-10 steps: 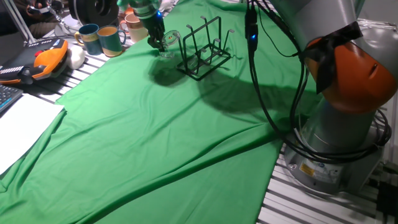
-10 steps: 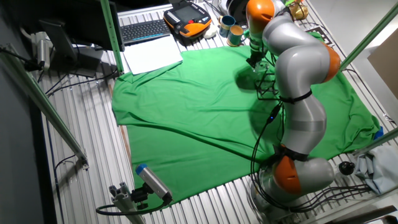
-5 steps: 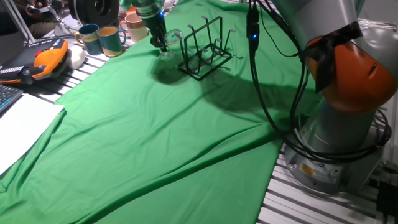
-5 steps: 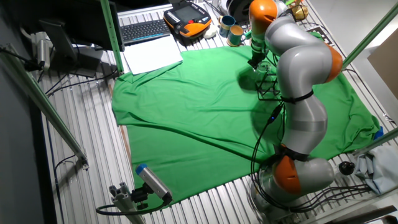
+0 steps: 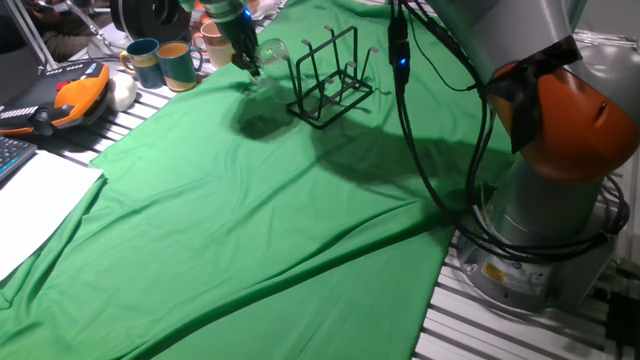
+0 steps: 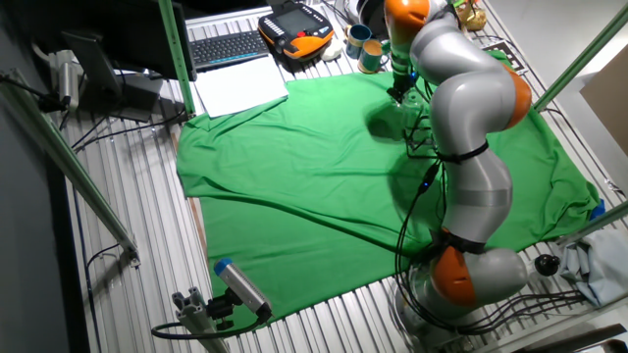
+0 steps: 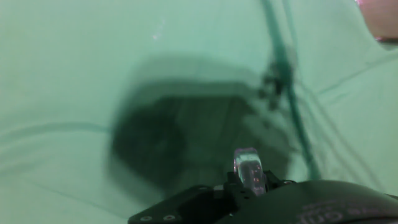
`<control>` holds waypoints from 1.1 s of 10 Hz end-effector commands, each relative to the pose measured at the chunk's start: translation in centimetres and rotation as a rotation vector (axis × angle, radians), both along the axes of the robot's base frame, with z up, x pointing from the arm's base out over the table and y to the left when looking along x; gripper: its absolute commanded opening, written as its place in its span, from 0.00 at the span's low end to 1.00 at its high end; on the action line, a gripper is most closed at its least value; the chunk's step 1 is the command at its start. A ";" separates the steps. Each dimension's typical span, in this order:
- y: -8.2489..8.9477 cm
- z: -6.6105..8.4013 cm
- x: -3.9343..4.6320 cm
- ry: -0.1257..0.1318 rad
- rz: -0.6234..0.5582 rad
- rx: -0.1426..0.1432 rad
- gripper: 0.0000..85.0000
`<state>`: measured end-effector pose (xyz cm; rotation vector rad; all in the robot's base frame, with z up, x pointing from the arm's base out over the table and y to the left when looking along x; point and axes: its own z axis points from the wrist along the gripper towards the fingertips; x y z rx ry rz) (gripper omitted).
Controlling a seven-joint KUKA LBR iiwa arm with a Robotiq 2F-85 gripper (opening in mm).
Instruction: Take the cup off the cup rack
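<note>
Now we see our end effector (image 5: 248,58) closed on the cup (image 5: 268,52), just starting to lift it off the rack (image 5: 329,78).

- The gripper (image 5: 245,60) hangs above the green cloth (image 5: 240,220) and holds the cup (image 5: 268,52) over the left prong of the cup rack (image 5: 328,75).
- The rack's thin black prongs stand in the way on the right side.
- Behind the gripper stand three mugs — two teal-and-tan mugs (image 5: 165,62) and a pinkish mug (image 5: 214,42) — so there is little room that way.
- The front and left of the cloth are wide and bare — lots of room there.
</note>
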<state>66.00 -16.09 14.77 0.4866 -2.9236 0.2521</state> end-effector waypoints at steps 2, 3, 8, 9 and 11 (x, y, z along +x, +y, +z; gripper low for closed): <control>1.0 7.0 -0.11 0.008 -0.033 0.042 0.20; 1.6 8.4 -0.69 0.002 -0.048 0.032 0.20; 3.1 12.6 -4.09 0.007 -0.108 0.029 0.20; 3.2 13.1 -4.66 0.007 -0.122 0.035 0.20; 3.6 13.2 -5.26 0.000 -0.153 0.054 0.20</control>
